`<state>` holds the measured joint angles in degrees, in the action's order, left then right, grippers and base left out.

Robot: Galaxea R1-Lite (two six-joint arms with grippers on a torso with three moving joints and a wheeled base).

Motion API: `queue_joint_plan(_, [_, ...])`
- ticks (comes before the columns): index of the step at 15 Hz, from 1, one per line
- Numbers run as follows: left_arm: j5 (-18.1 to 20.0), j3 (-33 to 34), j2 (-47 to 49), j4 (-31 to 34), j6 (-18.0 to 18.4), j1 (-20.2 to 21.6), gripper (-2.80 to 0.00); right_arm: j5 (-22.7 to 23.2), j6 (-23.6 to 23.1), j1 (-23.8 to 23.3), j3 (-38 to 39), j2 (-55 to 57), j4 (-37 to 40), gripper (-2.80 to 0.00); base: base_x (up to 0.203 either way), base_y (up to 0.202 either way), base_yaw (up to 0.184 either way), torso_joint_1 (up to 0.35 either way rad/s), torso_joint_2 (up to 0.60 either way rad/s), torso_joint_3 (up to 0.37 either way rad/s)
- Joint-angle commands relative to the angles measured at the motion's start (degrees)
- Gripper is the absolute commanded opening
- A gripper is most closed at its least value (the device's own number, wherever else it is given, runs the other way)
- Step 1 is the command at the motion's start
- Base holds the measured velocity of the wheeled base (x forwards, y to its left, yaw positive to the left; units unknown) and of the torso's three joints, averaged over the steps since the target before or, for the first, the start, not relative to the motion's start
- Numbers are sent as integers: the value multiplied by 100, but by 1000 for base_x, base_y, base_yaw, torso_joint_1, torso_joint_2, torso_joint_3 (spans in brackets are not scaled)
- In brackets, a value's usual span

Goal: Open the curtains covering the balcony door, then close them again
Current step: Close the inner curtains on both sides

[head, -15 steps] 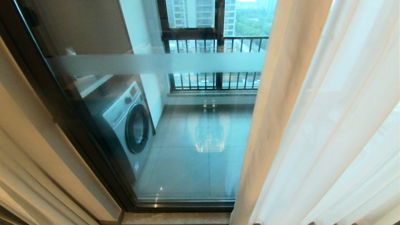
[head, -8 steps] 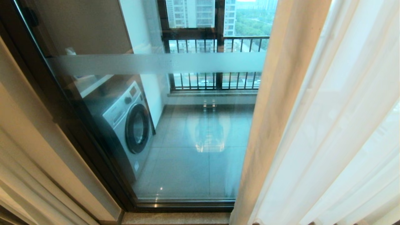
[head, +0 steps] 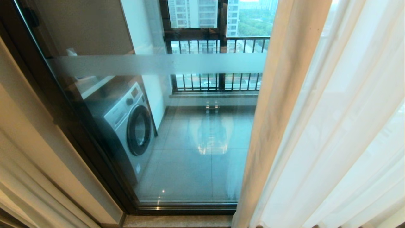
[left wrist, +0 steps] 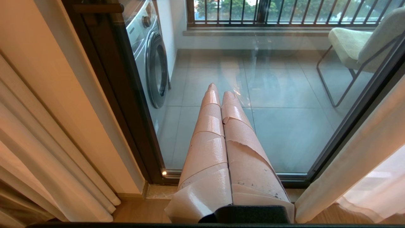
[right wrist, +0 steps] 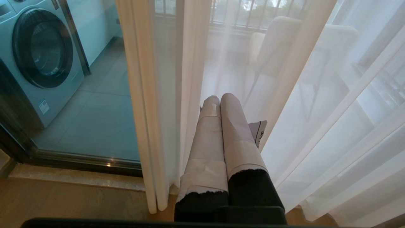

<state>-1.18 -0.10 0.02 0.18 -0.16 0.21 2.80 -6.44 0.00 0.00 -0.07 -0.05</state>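
The balcony door fills the middle of the head view, its glass bare from the dark frame at the left across to the sheer curtain, which hangs bunched over the right part. A beige drape sits gathered at the left jamb. Through the glass stand a washing machine, its drum too dim to tell whether anything is inside, a chair and the black railing.

The left gripper has its taped fingers pressed together, holding nothing, aimed at the bare glass. The right gripper is likewise closed and empty, its tips just beside the sheer folds – whether it touches them I cannot tell.

Judging by the uncovered pane, the step in hand is the closing. To do it well, the right gripper should part its fingers, pinch the sheer's leading edge rather than a loose middle pleat, and draw it level toward the left frame – slowly, so the fabric follows its rail
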Motion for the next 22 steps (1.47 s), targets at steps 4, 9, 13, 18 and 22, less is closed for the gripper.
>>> queue_joint_plan(4, [-5,1,-2,-1,-2,6,-280,-8,-80,0,0,7,5,-280,0,0,0,0,0,0])
queue_joint_plan(9, [-5,1,-2,-1,-2,-1,-280,1,-59,0,0,7,14,-280,0,0,0,0,0,0])
queue_joint_plan(13, [13,1,-2,-1,-11,6,-280,1,-42,0,0,7,14,-280,0,0,0,0,0,0])
queue_joint_plan(18, [-5,1,6,-1,-17,5,-280,18,-24,0,-9,7,14,-280,0,0,0,0,0,0])
queue_joint_plan(22, [4,1,5,-1,-19,6,-280,18,-24,0,0,7,5,-280,0,0,0,0,0,0])
